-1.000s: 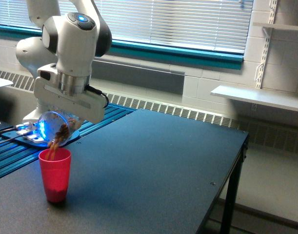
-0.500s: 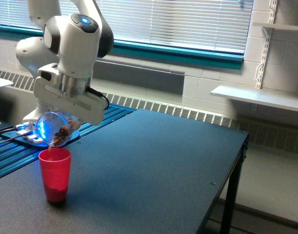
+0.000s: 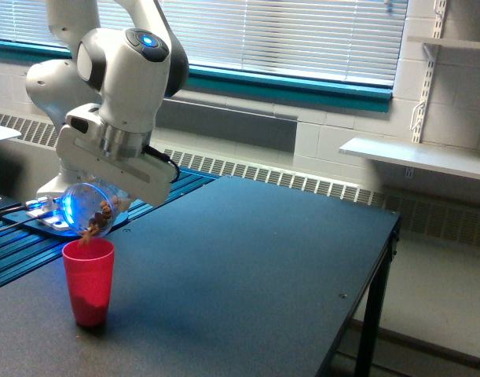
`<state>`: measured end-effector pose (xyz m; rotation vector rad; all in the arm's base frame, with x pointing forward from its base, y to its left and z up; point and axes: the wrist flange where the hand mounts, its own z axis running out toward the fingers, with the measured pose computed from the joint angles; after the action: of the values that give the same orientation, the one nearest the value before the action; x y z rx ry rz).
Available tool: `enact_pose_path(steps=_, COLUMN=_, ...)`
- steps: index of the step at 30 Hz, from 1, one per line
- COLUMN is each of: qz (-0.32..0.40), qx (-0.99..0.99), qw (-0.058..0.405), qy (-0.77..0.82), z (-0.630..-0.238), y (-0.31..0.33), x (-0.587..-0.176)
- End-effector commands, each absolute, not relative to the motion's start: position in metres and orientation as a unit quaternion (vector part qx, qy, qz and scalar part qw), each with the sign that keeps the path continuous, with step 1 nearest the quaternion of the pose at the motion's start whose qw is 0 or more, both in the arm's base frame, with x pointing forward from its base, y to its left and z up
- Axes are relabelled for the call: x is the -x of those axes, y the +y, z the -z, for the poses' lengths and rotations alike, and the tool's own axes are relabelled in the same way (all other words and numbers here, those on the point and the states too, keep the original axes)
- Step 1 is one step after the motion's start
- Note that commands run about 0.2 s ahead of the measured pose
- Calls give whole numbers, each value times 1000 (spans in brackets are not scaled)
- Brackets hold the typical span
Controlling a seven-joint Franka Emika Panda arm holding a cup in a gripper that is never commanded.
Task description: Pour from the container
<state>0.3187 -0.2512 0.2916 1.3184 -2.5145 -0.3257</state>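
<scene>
Gripper (image 3: 106,195) clamped on the container (image 3: 90,208), fingers hidden behind it | container tipped steeply, mouth just above red cup (image 3: 89,280); brown pieces (image 3: 104,210) at its lip, a few left inside | pour judged nearly done; remainder to empty | cup stands on dark table (image 3: 247,267)

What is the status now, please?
Gripper shut on clear round jar, tilted. Brown pieces at its rim above red plastic cup. Nothing in the way.
</scene>
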Motion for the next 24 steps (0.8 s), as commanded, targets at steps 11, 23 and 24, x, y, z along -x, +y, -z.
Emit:
enact_pose_path(steps=11, qz=120, qx=-462, qw=164, qy=-863, z=-290, y=-251, x=-325)
enact_pose_path(steps=23, qz=127, qx=-459, qw=174, qy=-862, z=-285, y=-253, x=-323)
enact_pose_path(steps=24, qz=127, qx=-460, qw=178, qy=-861, z=-284, y=-253, x=-323)
